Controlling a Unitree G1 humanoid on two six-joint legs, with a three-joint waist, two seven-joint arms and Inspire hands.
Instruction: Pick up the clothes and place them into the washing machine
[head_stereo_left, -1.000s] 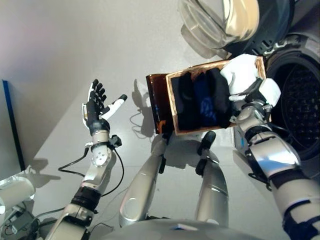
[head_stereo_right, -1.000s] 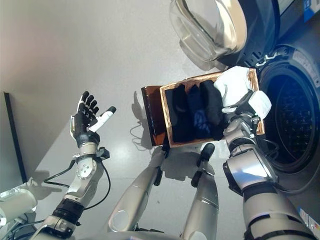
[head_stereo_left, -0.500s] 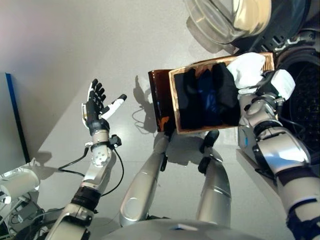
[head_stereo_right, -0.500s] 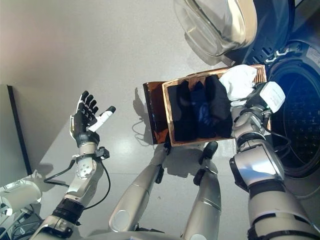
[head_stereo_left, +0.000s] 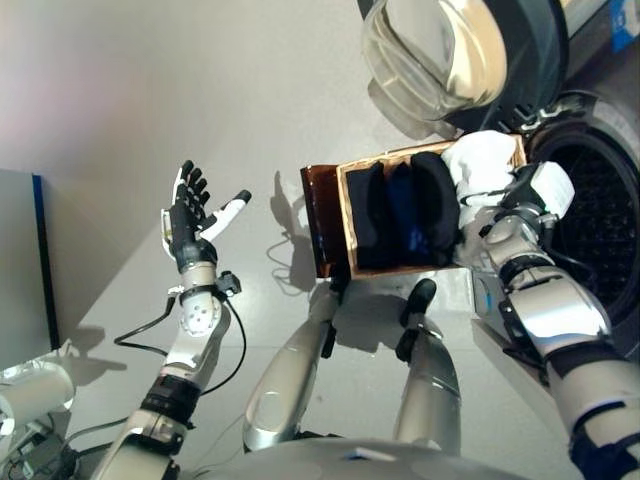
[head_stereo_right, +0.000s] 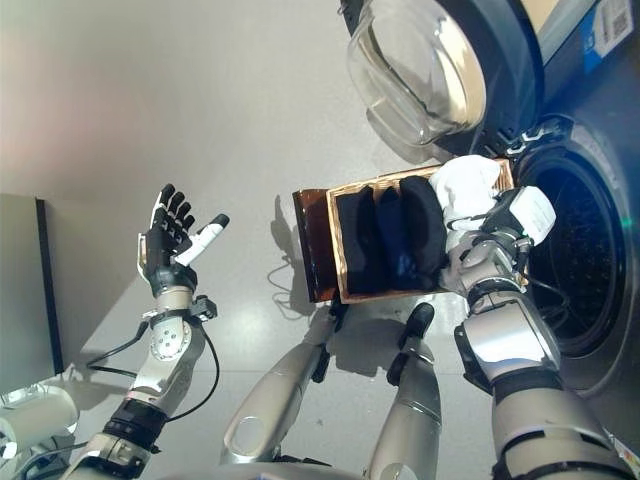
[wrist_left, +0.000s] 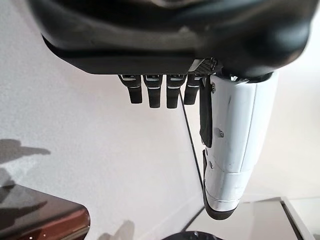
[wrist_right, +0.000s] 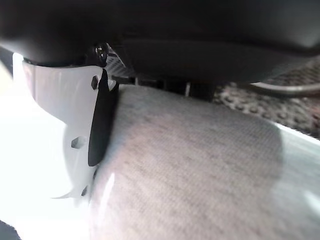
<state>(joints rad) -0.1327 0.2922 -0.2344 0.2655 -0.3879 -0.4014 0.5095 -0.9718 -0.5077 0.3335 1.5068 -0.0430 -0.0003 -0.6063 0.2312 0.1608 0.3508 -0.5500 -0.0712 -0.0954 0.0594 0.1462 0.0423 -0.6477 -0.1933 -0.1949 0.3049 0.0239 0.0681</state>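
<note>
A shallow wicker basket (head_stereo_left: 346, 225) rests on a low dark brown box (head_stereo_left: 318, 225) beside the washing machine's open drum (head_stereo_left: 600, 205). Dark clothes (head_stereo_left: 400, 210) fill the basket, and a white cloth (head_stereo_left: 480, 158) lies at its end next to the drum. My right hand (head_stereo_left: 540, 186) is at that end, against the white cloth. In the right wrist view its white-covered thumb (wrist_right: 65, 125) lies along the cloth (wrist_right: 200, 165), which reaches up to the palm and hides the fingers. My left hand (head_stereo_left: 190, 222) is raised over the floor, open and empty, well left of the basket; its straight fingers show in the left wrist view (wrist_left: 150, 92).
The machine's round glass door (head_stereo_left: 440, 50) stands open above the basket. A dark panel (head_stereo_left: 40, 260) stands at the far left, and a white object (head_stereo_left: 25, 395) lies at the lower left.
The whole picture has shifted a little, so the camera moved. My right hand stays at the white cloth at the basket's drum end. The left hand has risen a little.
</note>
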